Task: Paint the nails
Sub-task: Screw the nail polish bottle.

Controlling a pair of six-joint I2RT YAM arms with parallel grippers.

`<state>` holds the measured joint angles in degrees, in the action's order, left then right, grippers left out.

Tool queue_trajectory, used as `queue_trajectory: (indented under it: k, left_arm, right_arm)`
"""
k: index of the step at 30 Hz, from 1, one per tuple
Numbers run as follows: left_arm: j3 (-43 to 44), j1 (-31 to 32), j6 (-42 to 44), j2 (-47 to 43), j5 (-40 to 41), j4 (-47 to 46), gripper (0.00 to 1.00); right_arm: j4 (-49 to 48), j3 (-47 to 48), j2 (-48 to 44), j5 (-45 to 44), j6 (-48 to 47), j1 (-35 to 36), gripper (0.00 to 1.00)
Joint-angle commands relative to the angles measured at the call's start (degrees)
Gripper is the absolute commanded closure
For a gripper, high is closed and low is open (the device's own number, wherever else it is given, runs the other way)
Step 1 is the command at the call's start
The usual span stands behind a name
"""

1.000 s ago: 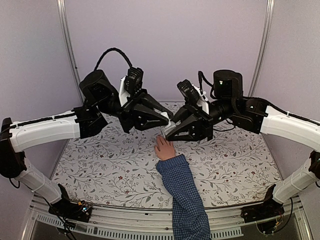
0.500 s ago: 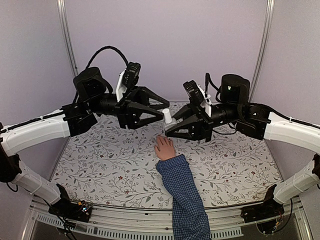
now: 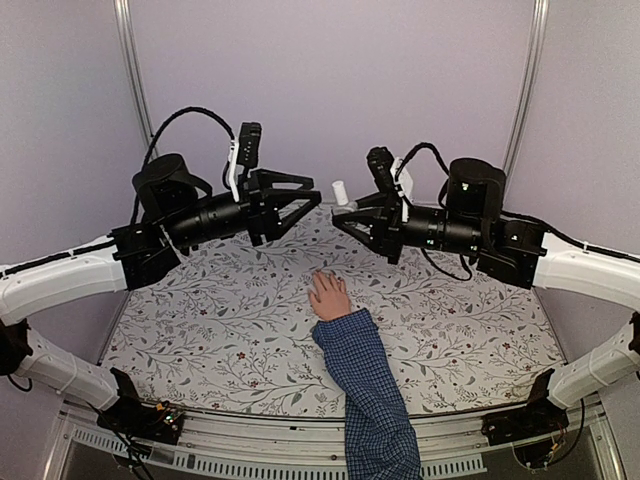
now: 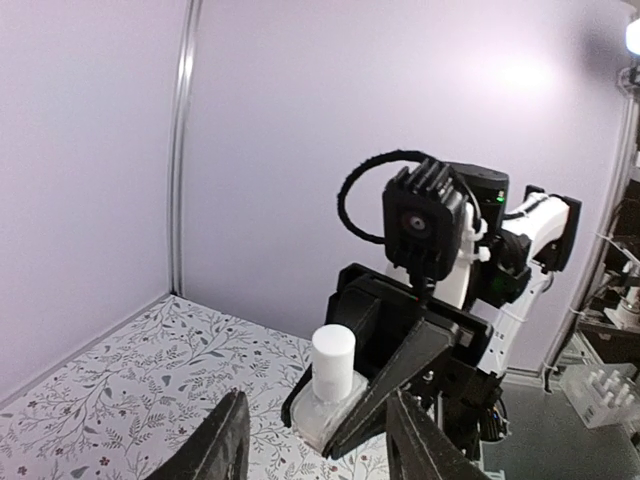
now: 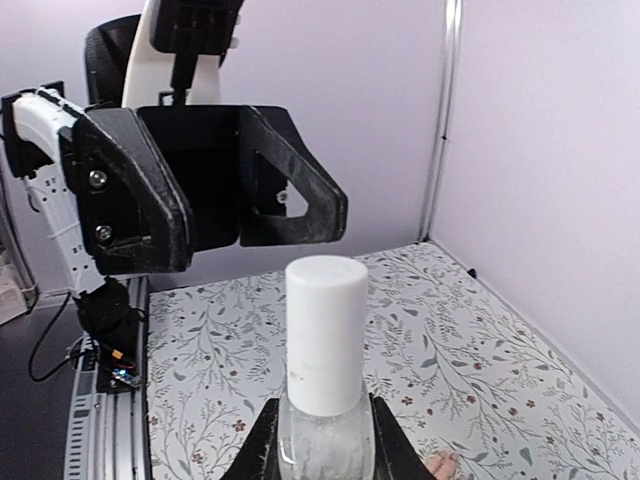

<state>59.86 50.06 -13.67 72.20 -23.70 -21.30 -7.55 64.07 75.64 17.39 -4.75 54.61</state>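
A small pale hand (image 3: 328, 296) on a blue checked sleeve (image 3: 370, 400) lies palm down on the flowered table; its nails (image 3: 322, 275) are too small to show colour. Fingertips peek into the right wrist view (image 5: 445, 463). My right gripper (image 3: 345, 207) is shut on a clear nail polish bottle (image 5: 322, 440) with a white cap (image 5: 325, 330), held high above the hand. The bottle also shows in the left wrist view (image 4: 330, 385). My left gripper (image 3: 312, 197) is open and empty, its jaws facing the cap from the left, a little apart from it.
The flowered tablecloth (image 3: 220, 330) covers the table inside pale lilac walls. Metal corner posts (image 3: 135, 90) stand at the back left and back right (image 3: 525, 80). The sleeve reaches over the table's near edge.
Both arms have moved back and drawn slightly apart. The bottle has stayed well above the hand, still in my right gripper. The left gripper has opened.
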Motion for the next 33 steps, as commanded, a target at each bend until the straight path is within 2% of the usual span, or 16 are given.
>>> queue_trajectory:
  k: [1, 3, 8, 20, 27, 33]
  left_arm:
    - [1.2, 2.3, -2.6, 2.1, 13.3, -2.4, 0.52]
    - [2.7, 3.2, -3.0, 3.9, 16.1, -1.8, 0.52]
    - [5.1, 4.2, -5.0, 7.2, 17.3, -2.4, 0.53]
    - [8.6, 5.0, -8.5, 12.4, 19.5, -1.4, 0.63]
    - [9.1, 5.0, -9.0, 13.2, 19.1, -0.1, 0.73]
    - [7.9, 5.0, -9.1, 12.7, 17.9, -1.1, 0.95]
  right_arm:
    - [-1.0, 0.0, -0.5, -16.5, -2.4, 1.9, 1.0]
    - [-0.5, 0.3, 0.4, -20.2, -3.4, 2.7, 1.0]
    - [0.9, 1.7, 2.3, -25.9, -4.9, 4.2, 1.0]
    - [0.6, 2.6, 4.7, -30.3, -6.8, 6.0, 1.0]
    - [0.4, 2.6, 4.5, -30.4, -6.9, 6.0, 1.0]
    - [0.2, 2.3, 4.1, -30.4, -6.8, 6.0, 1.0]
